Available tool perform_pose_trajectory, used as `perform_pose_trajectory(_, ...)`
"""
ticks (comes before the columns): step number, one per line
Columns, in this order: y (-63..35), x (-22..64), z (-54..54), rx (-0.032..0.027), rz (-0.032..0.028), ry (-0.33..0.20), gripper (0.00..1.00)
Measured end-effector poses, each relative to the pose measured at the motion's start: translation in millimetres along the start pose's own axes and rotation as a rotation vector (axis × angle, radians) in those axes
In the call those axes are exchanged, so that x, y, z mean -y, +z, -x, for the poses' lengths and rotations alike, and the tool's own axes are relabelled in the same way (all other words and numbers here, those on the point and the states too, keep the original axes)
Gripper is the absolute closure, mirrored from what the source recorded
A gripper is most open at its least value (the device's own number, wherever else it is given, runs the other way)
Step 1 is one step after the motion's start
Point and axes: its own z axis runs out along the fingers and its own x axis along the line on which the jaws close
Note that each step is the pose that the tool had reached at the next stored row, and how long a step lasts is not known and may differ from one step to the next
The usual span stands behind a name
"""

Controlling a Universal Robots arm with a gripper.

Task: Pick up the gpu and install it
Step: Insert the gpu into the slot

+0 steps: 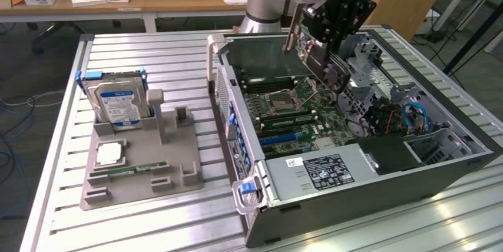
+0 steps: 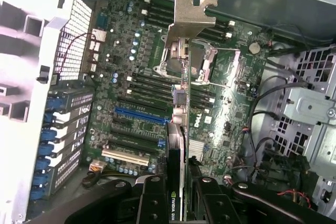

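Above the open computer case [image 1: 354,205], our gripper [image 2: 177,195], jaws partly closed, clamps the graphics card [image 2: 179,127] across its thin board. We judge it light, stiff, fragile; grip bare board.

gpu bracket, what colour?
Bare silver metal. The bracket at the end of the gpu shows best in the wrist view.

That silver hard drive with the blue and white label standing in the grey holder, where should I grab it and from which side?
Pinch the upper part of the silver hard drive across its broad flat faces, coming straight down from above. It stands upright with its lower end seated in the grey moulded holder, so probably just the top is free.
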Motion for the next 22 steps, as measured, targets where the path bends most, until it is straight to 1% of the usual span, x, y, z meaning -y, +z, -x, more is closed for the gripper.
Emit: perform_pose_trajectory(22,0.2,0.0,0.0,0.0065,0.0023,-0.153,0.74)
